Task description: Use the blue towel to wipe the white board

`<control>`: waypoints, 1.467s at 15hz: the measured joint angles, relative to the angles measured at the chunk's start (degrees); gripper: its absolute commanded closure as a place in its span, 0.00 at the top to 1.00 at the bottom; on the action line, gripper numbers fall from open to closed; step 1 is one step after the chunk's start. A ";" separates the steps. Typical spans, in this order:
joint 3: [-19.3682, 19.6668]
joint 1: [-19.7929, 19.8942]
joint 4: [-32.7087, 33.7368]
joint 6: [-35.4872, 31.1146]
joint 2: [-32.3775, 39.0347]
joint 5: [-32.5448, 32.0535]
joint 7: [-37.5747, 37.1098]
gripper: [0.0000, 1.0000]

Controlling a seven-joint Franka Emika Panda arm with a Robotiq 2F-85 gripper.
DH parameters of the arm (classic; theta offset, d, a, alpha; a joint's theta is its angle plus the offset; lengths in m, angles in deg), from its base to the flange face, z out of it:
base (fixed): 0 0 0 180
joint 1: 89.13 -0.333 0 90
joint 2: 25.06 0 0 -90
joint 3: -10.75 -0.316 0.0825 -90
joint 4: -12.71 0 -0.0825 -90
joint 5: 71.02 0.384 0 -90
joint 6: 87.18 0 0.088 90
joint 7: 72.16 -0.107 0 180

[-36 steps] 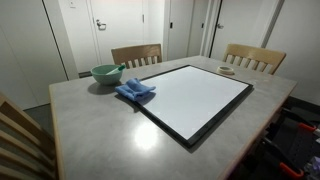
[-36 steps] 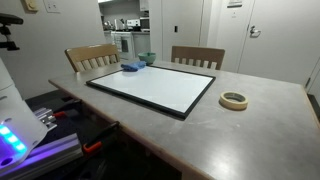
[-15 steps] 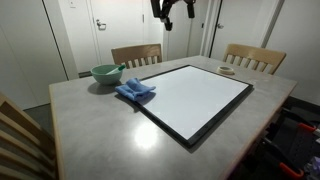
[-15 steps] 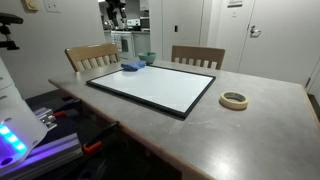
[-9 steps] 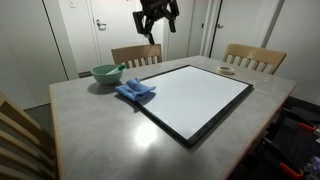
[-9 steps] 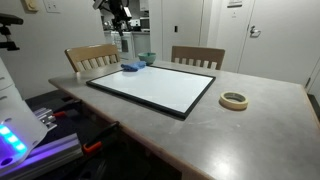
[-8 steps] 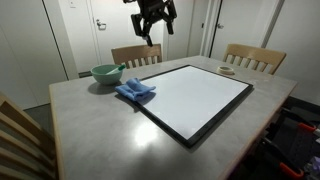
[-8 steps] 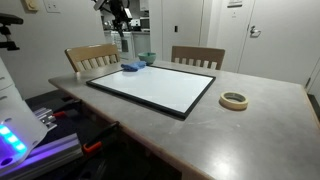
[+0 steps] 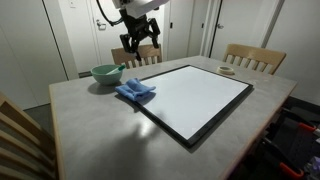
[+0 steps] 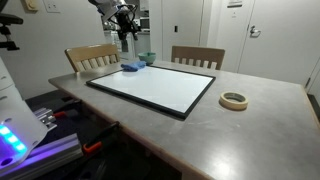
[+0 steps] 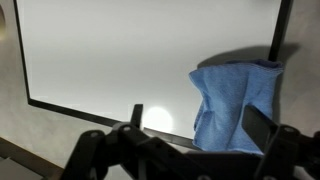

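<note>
One small cloth is among the things there are to take hold of. In an exterior view the blue towel [image 9: 135, 92] lies bunched over a corner of the white board [image 9: 200, 98]. Part of it rests on the glossy face and part spills across the black frame onto the tabletop [image 9: 95, 135], near a pale green bowl [image 9: 106, 73]. The claw [image 9: 140, 50] hangs high above it, touching nothing, its fingers spread wide and empty.

In an exterior view the towel [image 10: 131, 67] shows as a low blue lump at the board's [image 10: 155, 88] far corner, with the claw [image 10: 125, 33] in the air above it. A roll of tape [image 10: 234, 100] lies well apart on the tabletop.

In the wrist view the towel [image 11: 232, 100] is rumpled into raised folds on the white face [image 11: 110, 60], its far edge reaching the frame. The claw [image 11: 195, 140] frames it from below, wide apart.

The cloth looks light and limp, with no stiff edge to grip, so it will likely sag and drape once lifted. The best hold is probably the thick raised fold near its middle, taken as a full bunch, since a thin single layer could slip free. The board's slick face may let the cloth slide ahead of closing fingers, so pressing down first seems wise.
</note>
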 measured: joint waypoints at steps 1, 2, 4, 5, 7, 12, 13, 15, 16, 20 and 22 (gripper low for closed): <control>0.24 -0.54 1.52 0.10 1.51 0.05 1.63 1.00; 0.40 -1.08 2.97 0.48 2.90 0.12 3.33 1.00; 1.05 -1.90 3.61 0.46 3.74 0.20 3.31 1.00; 1.26 -2.09 3.61 0.46 3.66 0.21 3.31 1.00; 1.46 -2.11 3.61 0.47 3.43 0.22 3.31 1.00; 2.83 -4.64 3.02 -0.12 4.08 0.11 0.48 1.00; 2.84 -5.32 3.00 -0.94 4.72 0.11 -0.23 1.00; 2.95 -6.69 3.15 -2.45 6.55 0.11 -1.56 1.00; 3.13 -7.36 3.36 -2.98 7.60 0.05 -2.02 1.00; 4.84 -9.10 6.04 -3.75 12.43 -0.19 -2.08 1.00; 5.88 -9.02 7.87 -4.38 14.85 -0.19 -1.43 1.00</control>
